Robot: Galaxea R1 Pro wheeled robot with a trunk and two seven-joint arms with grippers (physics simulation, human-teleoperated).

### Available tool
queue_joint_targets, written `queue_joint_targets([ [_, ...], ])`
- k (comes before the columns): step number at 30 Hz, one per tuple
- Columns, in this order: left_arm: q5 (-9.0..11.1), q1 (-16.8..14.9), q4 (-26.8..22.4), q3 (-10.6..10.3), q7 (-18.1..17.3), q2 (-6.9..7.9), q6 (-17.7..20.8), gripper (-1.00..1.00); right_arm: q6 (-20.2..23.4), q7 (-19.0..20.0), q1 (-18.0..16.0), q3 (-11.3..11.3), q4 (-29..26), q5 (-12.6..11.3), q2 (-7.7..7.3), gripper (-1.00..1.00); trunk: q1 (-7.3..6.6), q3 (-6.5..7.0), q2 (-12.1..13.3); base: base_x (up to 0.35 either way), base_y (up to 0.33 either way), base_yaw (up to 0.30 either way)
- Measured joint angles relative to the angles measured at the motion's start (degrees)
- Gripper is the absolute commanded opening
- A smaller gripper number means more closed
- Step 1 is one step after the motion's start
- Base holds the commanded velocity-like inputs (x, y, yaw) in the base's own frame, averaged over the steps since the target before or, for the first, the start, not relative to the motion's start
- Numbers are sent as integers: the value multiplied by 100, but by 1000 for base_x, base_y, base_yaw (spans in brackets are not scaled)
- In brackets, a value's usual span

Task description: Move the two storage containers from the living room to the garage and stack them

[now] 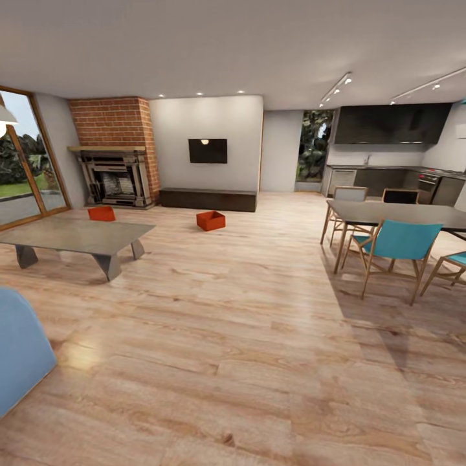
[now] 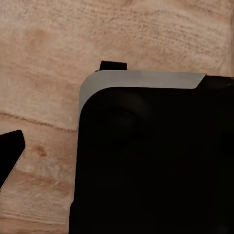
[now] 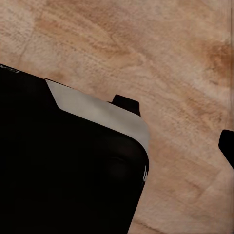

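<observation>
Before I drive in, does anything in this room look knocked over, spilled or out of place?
Nothing spilled or damaged. Both orange-red containers sit upright on the wood floor: one in the open before the low cabinet, turned askew to it, the other by the fireplace, behind the coffee table.

Light wood-plank floor (image 2: 44, 39) just below the left pincer (image 2: 61, 108), same planks below the right pincer (image 3: 176, 126). Far ahead of both: red-brick fireplace (image 1: 115, 169), black TV (image 1: 208, 151) on a white wall (image 1: 207, 116), long dark cabinet (image 1: 208, 199) beneath. Toward the left pincer's side, grey low table (image 1: 77, 236) and glass door (image 1: 26, 162). Toward the right pincer's side, dining table (image 1: 395, 213), teal chairs (image 1: 398, 249), dark kitchen (image 1: 395, 123). Overhead, ceiling spotlights (image 1: 241, 92).
</observation>
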Motion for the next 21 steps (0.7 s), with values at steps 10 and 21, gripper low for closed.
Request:
queue_joint_targets([
  [10, 0, 0, -3, 0, 0, 0, 0, 100, -1, 0, 0, 0, 0, -2, 0, 100, 0, 0, 0, 323, 0, 0],
  [21, 1, 0, 0, 0, 0, 0, 0, 100, -3, 0, 0, 0, 0, -2, 0, 100, 0, 0, 0, 323, 0, 0],
])
